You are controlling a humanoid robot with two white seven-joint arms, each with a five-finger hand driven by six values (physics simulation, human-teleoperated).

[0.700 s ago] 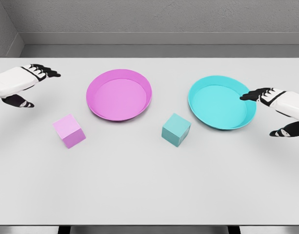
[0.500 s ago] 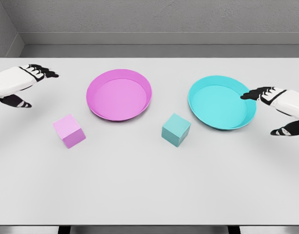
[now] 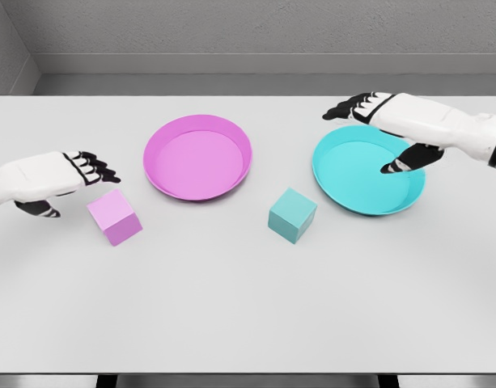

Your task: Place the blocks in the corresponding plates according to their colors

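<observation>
A pink block [image 3: 115, 217] lies on the white table left of the pink plate [image 3: 197, 156]. A teal block [image 3: 292, 215] sits between the two plates, just left of the teal plate [image 3: 367, 169]. My left hand [image 3: 74, 178] hovers right beside the pink block, at its upper left, fingers spread and holding nothing. My right hand [image 3: 373, 129] hangs over the far rim of the teal plate, fingers stretched out toward the left and empty, thumb pointing down over the plate.
The white table [image 3: 248, 307] runs to its front edge at the bottom of the view. A grey wall stands behind the far edge.
My left hand has dropped nearer and to the right, next to the pink block. My right hand has risen and swung left over the teal plate. Blocks and plates have not moved.
</observation>
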